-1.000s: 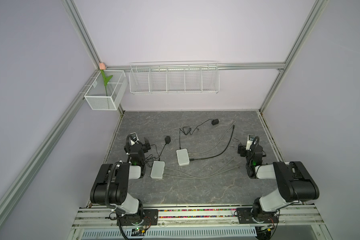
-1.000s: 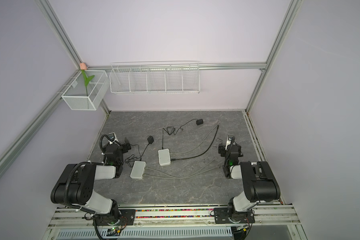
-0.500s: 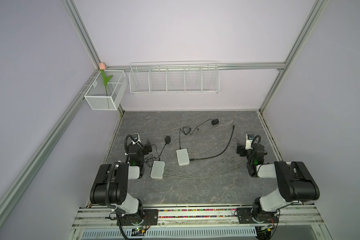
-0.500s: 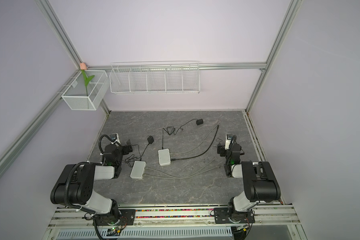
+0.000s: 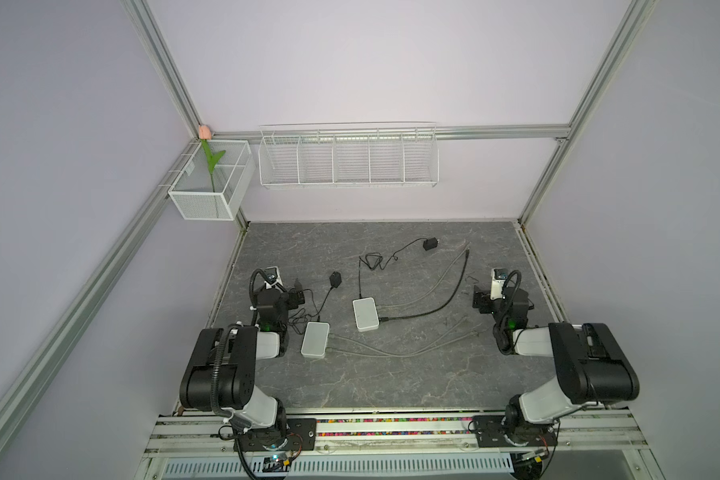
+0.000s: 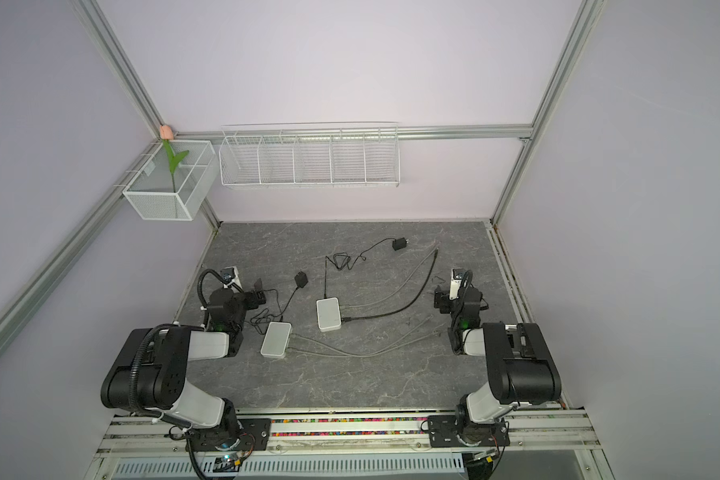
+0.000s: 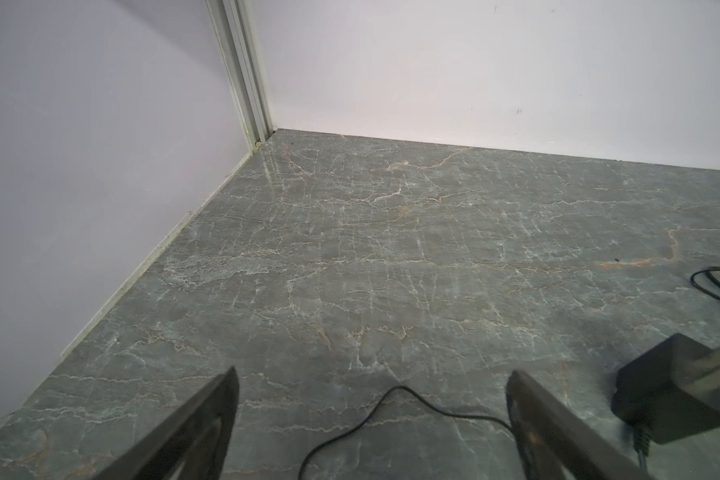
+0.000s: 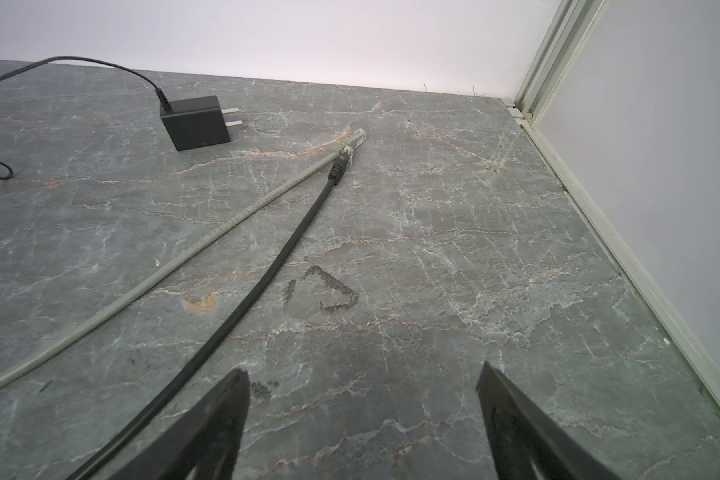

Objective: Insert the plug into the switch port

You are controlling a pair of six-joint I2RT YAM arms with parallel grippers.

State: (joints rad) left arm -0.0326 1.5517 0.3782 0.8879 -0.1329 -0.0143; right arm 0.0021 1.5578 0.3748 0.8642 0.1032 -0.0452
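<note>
Bench (image 5: 350, 386), seen from its front edge in both top views. The left switch (image 5: 315, 340) lies front-left. The centre switch (image 5: 366, 314) lies behind and to the right of it, apart. The left adapter (image 5: 335, 279) sits behind the left switch. The rear adapter (image 5: 430, 243) lies near the back wall, right of centre. Cables (image 8: 267, 199) run from the centre switch rightward and back, and their free plugs (image 8: 352, 139) lie side by side to the right of the rear adapter. The left gripper (image 7: 373, 372) stands at the left edge, the right gripper (image 8: 363, 368) at the right edge. On the back wall hangs a wire rack (image 5: 348, 166). To its left is a basket (image 5: 202, 205) holding a flower (image 5: 204, 132).
</note>
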